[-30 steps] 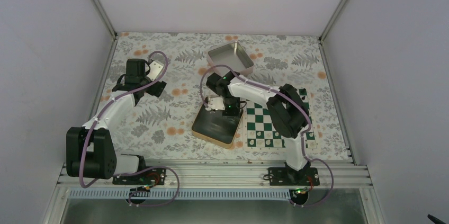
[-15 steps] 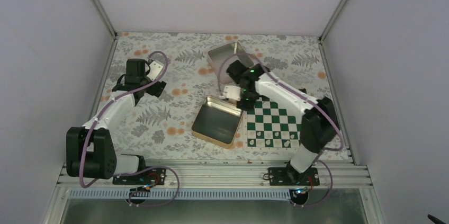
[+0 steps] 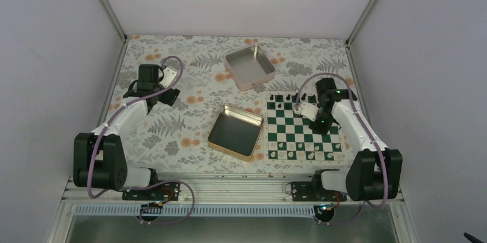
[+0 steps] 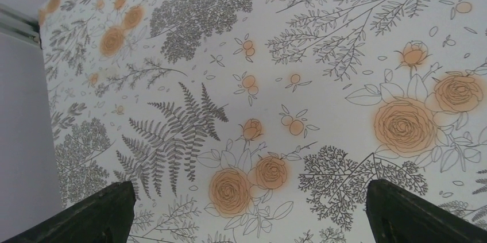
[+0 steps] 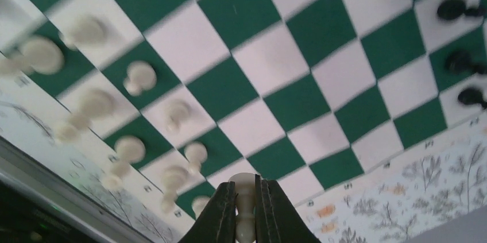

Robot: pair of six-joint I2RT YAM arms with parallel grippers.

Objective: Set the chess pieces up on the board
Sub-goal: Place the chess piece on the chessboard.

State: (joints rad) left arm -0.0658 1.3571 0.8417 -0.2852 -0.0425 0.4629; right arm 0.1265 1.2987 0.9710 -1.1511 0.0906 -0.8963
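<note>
Right gripper [image 5: 246, 188] clamped on cream piece [image 5: 246, 228], poised over board [image 3: 300, 132]. White pieces [image 3: 298, 152] crowd board's near rows; setup looks unfinished. Left gripper [image 4: 246, 197] agape, idle well left of board.

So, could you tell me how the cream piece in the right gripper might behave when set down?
The cream piece, pinched in the right gripper, looks small and slim, so it is probably light and rigid. Its smooth, rounded body may slip. Tall for its width, it could tip on the board.
</note>
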